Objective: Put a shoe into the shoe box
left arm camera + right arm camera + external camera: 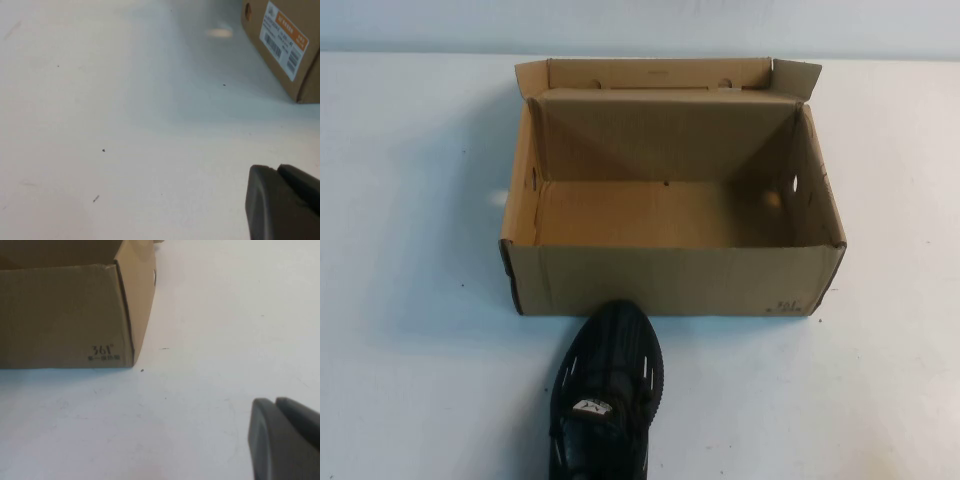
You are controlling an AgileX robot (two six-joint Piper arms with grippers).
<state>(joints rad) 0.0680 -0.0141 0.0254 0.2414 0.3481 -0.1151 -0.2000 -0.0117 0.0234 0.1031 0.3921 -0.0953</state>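
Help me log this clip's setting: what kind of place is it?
Probably a lab-style test bench, not a home: a bare white table holds only an open shoe box and a black shoe. The left gripper and right gripper hover above it.

A plain brown rectangular cardboard shoe box [670,280], orange-and-white label [284,40], black print; black mesh sneaker [608,385] with white dashes; white counter [410,300].

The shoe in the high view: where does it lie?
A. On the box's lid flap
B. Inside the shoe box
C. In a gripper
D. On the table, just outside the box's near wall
D: the shoe lies on the table, toe by the near wall of the open, empty shoe box.
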